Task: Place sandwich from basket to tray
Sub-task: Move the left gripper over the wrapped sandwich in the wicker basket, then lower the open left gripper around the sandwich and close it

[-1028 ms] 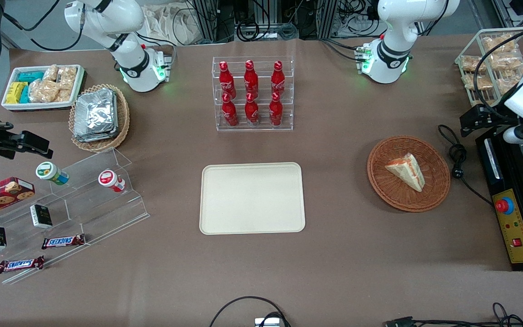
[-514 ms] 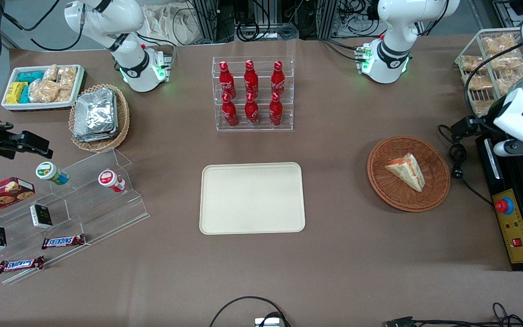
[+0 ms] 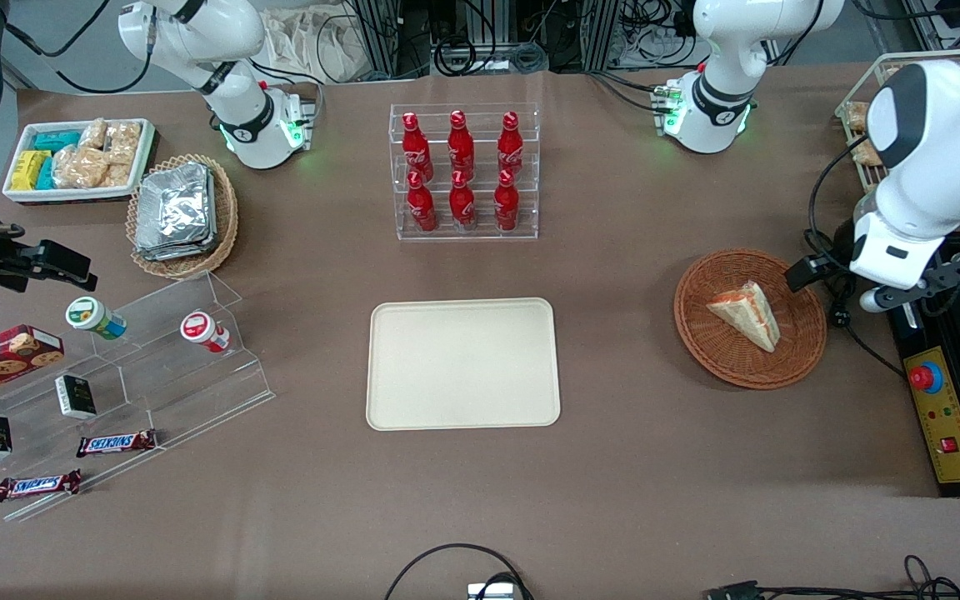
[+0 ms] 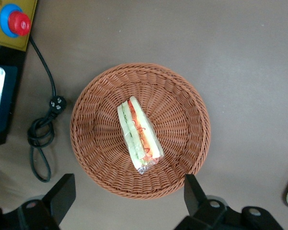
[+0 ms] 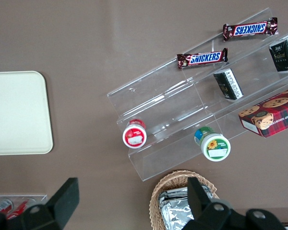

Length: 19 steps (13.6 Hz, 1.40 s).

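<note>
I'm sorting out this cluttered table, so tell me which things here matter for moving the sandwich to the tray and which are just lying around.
Part of the job:
- sandwich, lying in the basket
- tray, bare
- gripper, fingers open, above the basket's edge

Just lying about:
- rack of red bottles
- coiled black cable beside the basket
- red button on the control box
- Snickers bars toward the parked arm's end

Six red bottles (image 3: 462, 175) stand in a clear rack; Snickers bars (image 3: 116, 442) lie on acrylic steps (image 3: 155, 367).
</note>
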### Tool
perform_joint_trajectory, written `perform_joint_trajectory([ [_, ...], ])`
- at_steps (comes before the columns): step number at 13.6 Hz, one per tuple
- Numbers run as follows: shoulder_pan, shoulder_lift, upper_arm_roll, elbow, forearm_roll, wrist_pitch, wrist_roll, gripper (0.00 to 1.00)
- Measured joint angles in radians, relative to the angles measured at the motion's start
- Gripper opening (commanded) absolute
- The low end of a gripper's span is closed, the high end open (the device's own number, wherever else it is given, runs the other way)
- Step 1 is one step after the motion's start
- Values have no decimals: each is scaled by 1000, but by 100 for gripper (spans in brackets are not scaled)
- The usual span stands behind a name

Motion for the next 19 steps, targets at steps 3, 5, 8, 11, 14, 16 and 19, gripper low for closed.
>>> perform_joint_trajectory([
  [3, 0, -1, 0, -78, 0, 74, -84, 100],
  [5, 0, -1, 0, -104, 0, 108, -142, 100],
  [8, 0, -1, 0, -166, 0, 195, -228, 100],
  [11, 0, 3, 0, -246, 0, 307, -306, 100],
  [14, 0, 20, 0, -316, 0, 417, -360, 100],
  [16, 0, 41, 0, -355, 0, 484, -386, 100],
  [19, 0, 88, 0, -389, -1, 573, -427, 100],
])
